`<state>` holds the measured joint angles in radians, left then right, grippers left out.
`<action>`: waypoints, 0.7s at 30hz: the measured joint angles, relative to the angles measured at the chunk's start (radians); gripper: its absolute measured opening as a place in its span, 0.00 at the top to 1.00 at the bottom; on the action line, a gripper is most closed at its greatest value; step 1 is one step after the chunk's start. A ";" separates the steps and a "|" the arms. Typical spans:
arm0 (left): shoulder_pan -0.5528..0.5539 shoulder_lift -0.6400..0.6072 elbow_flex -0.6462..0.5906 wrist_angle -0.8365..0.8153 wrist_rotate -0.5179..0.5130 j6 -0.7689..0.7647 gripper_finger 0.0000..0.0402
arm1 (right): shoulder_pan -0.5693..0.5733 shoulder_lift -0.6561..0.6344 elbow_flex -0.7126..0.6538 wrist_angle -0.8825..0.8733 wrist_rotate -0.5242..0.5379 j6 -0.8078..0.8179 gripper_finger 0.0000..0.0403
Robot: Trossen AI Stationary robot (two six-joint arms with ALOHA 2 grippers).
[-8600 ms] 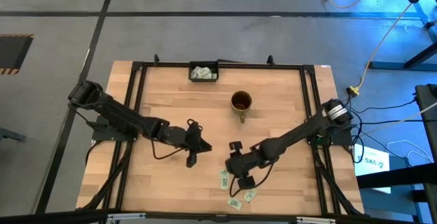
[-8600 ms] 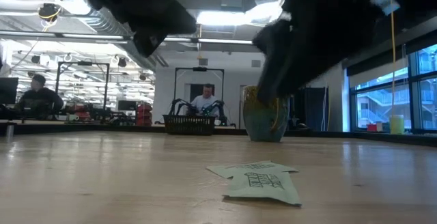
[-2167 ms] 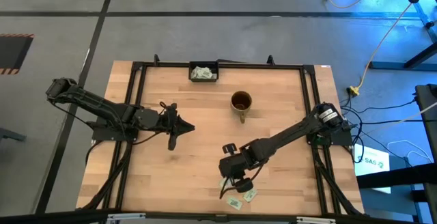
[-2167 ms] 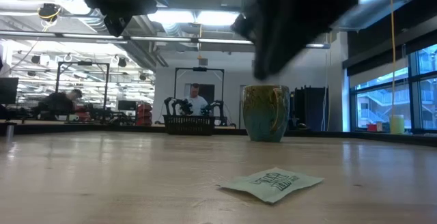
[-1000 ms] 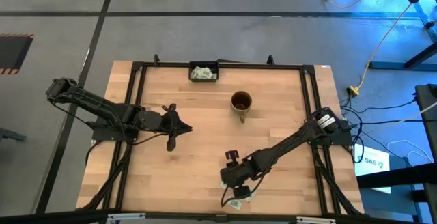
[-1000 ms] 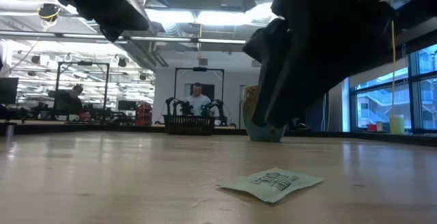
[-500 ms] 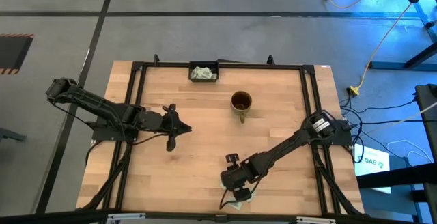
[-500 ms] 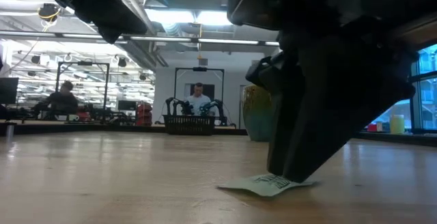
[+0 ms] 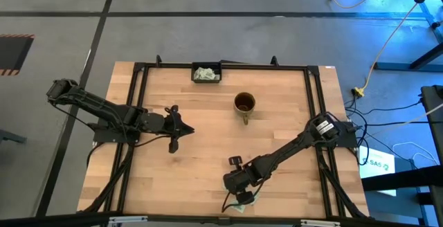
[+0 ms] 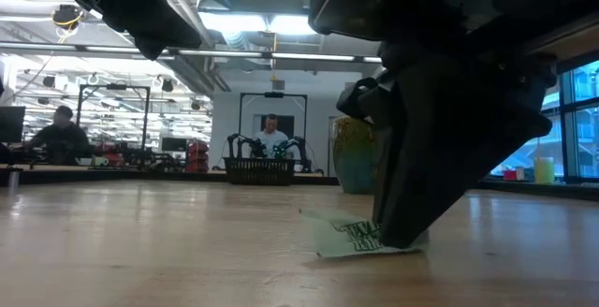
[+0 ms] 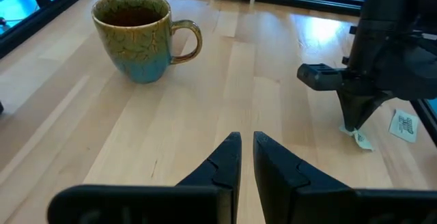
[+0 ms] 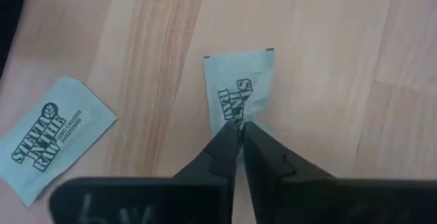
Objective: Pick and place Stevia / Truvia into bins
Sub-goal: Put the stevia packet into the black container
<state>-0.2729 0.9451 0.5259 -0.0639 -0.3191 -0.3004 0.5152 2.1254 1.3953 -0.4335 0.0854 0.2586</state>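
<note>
A white Stevia sachet with green print (image 12: 240, 80) lies on the wooden table near its front edge, under my right gripper (image 12: 239, 127), which is shut on it. In the low view the sachet (image 10: 348, 237) is buckled, its free end raised off the wood. A second sachet (image 12: 51, 132) lies flat beside it. The brown-gold mug (image 9: 243, 103) stands at the table's middle far part. The black tray (image 9: 206, 73) with sachets sits at the far edge. My left gripper (image 9: 172, 147) hovers shut over the table's left half, holding nothing. My right gripper pinches the sachet's middle, on its print (image 12: 235, 115), between its two fingertips. The fingers (image 10: 412, 204) come from above, pointing down at the table. The paper is creased at the pinch; the sachet still rests on the table, with one end (image 10: 314, 218) lifted.
Bare wood lies between the sachets and the mug (image 11: 140, 36). A black metal frame (image 9: 318, 116) runs round the table's edges. People sit at benches in the room beyond the far edge.
My right gripper has come down onto the sachet and shut on it. The sachet, which lay flat, has buckled, and one end has risen off the table.
</note>
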 joint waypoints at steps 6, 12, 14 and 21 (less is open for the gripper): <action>0.000 0.000 0.000 0.000 0.000 0.000 0.92 | -0.001 0.009 0.071 -0.079 -0.001 -0.005 0.99; 0.000 0.000 0.000 0.000 0.005 0.000 0.92 | -0.042 0.010 0.236 -0.356 0.005 -0.034 0.98; 0.000 0.000 0.000 0.000 0.006 0.000 0.92 | -0.066 0.010 0.298 -0.438 0.011 -0.061 0.98; 0.000 0.000 0.000 -0.001 0.086 0.000 0.92 | -0.176 0.009 0.589 -0.685 0.089 -0.159 0.97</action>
<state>-0.2729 0.9451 0.5254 -0.0647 -0.2331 -0.3008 0.3394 2.1342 1.9847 -1.1182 0.1742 0.1000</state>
